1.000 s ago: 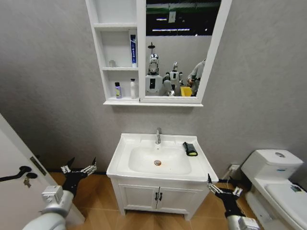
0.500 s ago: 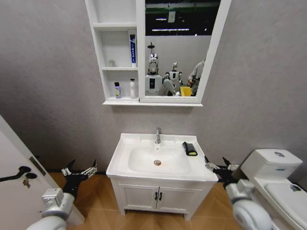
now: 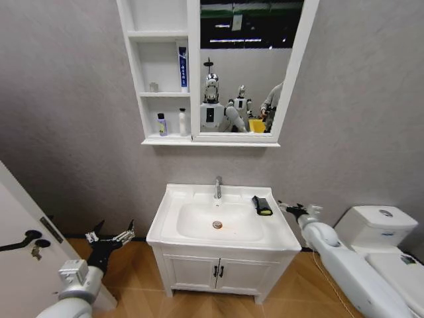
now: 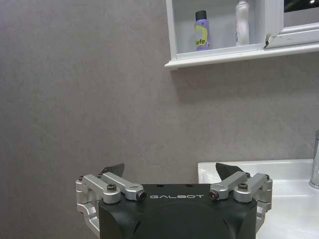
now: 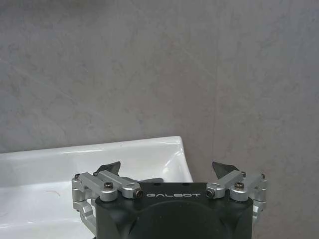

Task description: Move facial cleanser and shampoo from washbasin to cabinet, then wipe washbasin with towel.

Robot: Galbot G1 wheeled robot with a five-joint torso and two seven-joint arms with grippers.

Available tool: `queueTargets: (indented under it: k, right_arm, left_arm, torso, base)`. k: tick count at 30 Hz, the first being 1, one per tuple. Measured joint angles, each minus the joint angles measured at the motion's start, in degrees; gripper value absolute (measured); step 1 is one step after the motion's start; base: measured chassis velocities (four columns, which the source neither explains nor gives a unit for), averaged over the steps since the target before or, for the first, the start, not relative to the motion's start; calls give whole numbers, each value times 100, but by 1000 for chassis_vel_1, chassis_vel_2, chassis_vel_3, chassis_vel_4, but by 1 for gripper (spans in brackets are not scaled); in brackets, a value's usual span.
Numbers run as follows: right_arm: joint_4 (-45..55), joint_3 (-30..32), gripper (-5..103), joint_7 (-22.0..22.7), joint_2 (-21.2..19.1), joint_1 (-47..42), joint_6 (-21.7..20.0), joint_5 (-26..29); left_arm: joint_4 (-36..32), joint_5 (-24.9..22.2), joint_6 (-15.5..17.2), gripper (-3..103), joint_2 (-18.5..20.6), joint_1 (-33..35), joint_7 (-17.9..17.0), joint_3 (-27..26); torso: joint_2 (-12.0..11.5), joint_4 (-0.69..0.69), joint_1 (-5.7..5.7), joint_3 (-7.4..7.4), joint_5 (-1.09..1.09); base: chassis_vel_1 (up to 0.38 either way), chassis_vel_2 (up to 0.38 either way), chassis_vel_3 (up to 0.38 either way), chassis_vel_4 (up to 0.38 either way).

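Note:
The white washbasin (image 3: 173, 199) has a black towel (image 3: 262, 205) with a yellow-green edge lying on its right rim. On the cabinet's (image 3: 142, 79) lowest shelf stand a small purple bottle (image 3: 161, 124) and a white bottle (image 3: 183, 122); which one is the facial cleanser and which the shampoo I cannot tell. My right gripper (image 3: 296, 210) hovers open just right of the towel, at rim height. In its wrist view the right gripper (image 5: 168, 168) sits over the washbasin's rim (image 5: 124, 152). My left gripper (image 3: 109, 236) hangs open, low and left of the vanity, and the left gripper (image 4: 169, 169) faces the wall.
A chrome tap (image 3: 218, 187) stands at the back of the bowl. A blue-and-white tube (image 3: 182, 68) leans in the middle shelf. A white toilet (image 3: 377, 228) sits close on the right, and a door with a black handle (image 3: 26, 240) is on the left.
My right arm has moved from beside the vanity to the basin's right edge, close to the towel. The left arm has stayed put.

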Motion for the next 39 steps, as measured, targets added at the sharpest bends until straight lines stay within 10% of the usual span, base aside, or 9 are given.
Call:
queueTargets:
  k: [20, 24, 39]
  right_arm:
    - [-1229, -418, 100, -279, 622, 622, 592, -763]
    - [145, 132, 100, 61, 423, -325, 1229, -1240]
    - [1521, 334, 100, 426, 314, -1374, 1341, -1610]
  left_arm:
    - [7, -7, 5, 100, 6, -7, -5, 9]
    - [8, -7, 6, 100, 7, -6, -9, 9]
    - [8, -7, 6, 100, 7, -7, -7, 10]
  torso:
    - [1, -4, -2, -1, 3]
    - [2, -8, -5, -1, 14]
    - [0, -3, 2, 1, 3]
  base:
    - [0, 0, 0, 0]
    - [0, 0, 0, 0]
    - [-122, 121, 118, -116]
